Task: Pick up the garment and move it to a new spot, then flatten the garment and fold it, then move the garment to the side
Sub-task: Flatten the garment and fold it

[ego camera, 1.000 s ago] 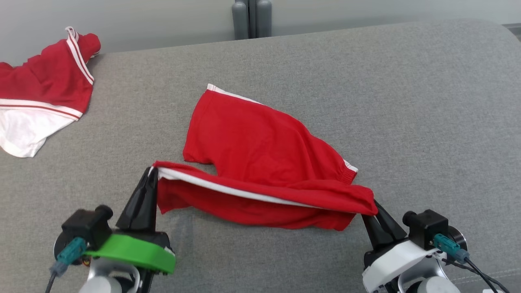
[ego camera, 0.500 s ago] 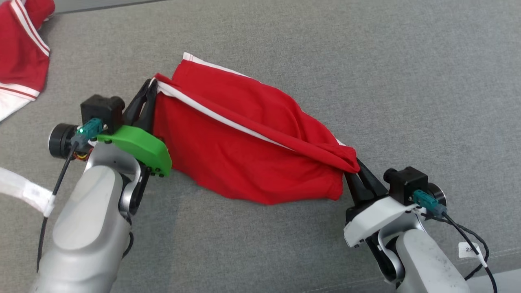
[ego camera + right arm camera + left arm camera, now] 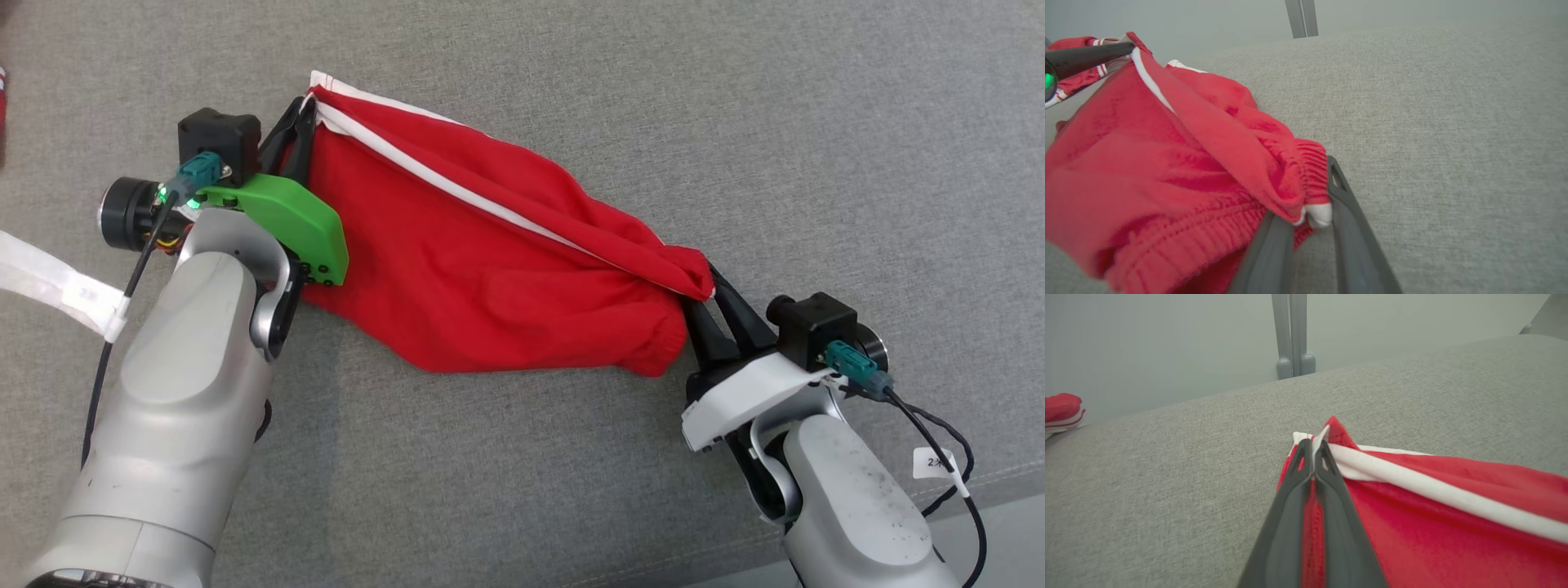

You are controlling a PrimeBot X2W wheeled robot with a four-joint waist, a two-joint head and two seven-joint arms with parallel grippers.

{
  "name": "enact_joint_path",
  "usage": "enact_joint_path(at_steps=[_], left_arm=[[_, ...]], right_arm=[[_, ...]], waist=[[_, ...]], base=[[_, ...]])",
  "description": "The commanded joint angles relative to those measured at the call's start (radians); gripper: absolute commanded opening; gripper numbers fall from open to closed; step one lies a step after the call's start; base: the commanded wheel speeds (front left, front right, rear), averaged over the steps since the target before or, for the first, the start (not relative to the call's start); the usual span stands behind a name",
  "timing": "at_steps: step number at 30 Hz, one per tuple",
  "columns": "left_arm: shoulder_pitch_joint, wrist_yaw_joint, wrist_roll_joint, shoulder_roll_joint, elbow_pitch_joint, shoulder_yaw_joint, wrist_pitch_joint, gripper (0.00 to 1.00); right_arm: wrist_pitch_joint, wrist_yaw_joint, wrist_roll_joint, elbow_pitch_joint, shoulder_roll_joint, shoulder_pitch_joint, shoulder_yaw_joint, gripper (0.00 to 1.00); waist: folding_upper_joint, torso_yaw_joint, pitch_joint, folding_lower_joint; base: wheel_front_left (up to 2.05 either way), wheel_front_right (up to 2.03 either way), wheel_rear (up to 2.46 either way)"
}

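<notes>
Across the grey cushion point(image 3: 816, 163) the red garment point(image 3: 490, 253) hangs doubled between your two arms, its lower part resting on the fabric, so you look to be mid-fold. Next you need to lower the held edge onto the layer beneath, edges matched, before letting go. Both forearms reach forward, the left farther than the right. Your left gripper point(image 3: 302, 110) has its jaws pressed together on the white-trimmed corner. Your right gripper point(image 3: 709, 294) is opening around the bunched waistband end.
</notes>
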Motion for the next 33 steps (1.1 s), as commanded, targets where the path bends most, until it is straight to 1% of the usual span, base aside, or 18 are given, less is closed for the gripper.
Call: enact_joint_path(at_steps=[1, 2, 3, 4, 12, 16, 20, 26, 28, 33], left_arm=[[-0.026, 0.003, 0.002, 0.000, 0.019, 0.000, -0.009, 0.00], [-0.038, 0.008, 0.004, -0.006, 0.035, -0.001, -0.020, 0.34], [-0.046, 0.011, 0.004, -0.010, 0.049, -0.002, -0.027, 0.55], [-0.053, 0.011, 0.007, -0.016, 0.063, -0.004, -0.041, 1.00], [-0.048, -0.007, -0.010, -0.044, 0.127, -0.010, -0.103, 1.00], [-0.013, -0.019, -0.024, -0.046, 0.126, -0.009, -0.120, 1.00], [0.032, -0.030, -0.043, -0.037, 0.115, -0.004, -0.124, 1.00], [0.102, -0.042, -0.070, -0.018, 0.110, -0.014, -0.052, 1.00], [0.123, -0.045, -0.084, -0.007, 0.112, -0.019, 0.003, 1.00], [0.125, -0.058, -0.114, 0.003, 0.110, -0.029, 0.121, 1.00]], right_arm=[[-0.009, -0.002, 0.006, 0.007, -0.001, -0.015, 0.003, 1.00], [-0.014, -0.002, 0.007, 0.011, -0.001, -0.019, 0.005, 1.00], [-0.016, -0.002, 0.004, 0.013, -0.001, -0.020, 0.005, 1.00], [-0.019, -0.002, 0.002, 0.016, -0.001, -0.020, 0.002, 1.00], [-0.029, -0.002, -0.040, -0.012, -0.001, 0.027, -0.048, 1.00], [-0.017, -0.002, -0.070, -0.054, -0.001, 0.068, -0.086, 1.00], [0.011, -0.002, -0.092, -0.127, -0.001, 0.121, -0.128, 1.00], [0.065, -0.002, -0.124, -0.258, -0.001, 0.200, -0.186, 1.00], [0.092, -0.002, -0.129, -0.314, -0.001, 0.224, -0.195, 1.00], [0.121, -0.002, -0.133, -0.360, -0.001, 0.240, -0.189, 1.00]], waist=[[0.0000, -0.005, 0.003, 0.0000], [0.0000, -0.007, 0.003, 0.0000], [0.0000, -0.009, 0.002, 0.0000], [0.0000, -0.011, 0.000, 0.0000], [0.0000, 0.005, -0.045, 0.0000], [0.0000, 0.021, -0.080, 0.0000], [0.0000, 0.036, -0.120, 0.0000], [0.0000, 0.047, -0.163, 0.0000], [0.0000, 0.042, -0.167, 0.0000], [0.0000, 0.025, -0.160, 0.0000]], base=[[0.00, 0.00, 0.00], [0.00, 0.00, 0.00], [0.00, 0.00, 0.00], [0.00, 0.00, 0.00], [0.00, 0.00, 0.00], [0.00, 0.00, 0.00], [0.00, 0.00, 0.00], [0.00, 0.00, 0.00], [0.00, 0.00, 0.00], [0.00, 0.00, 0.00]])
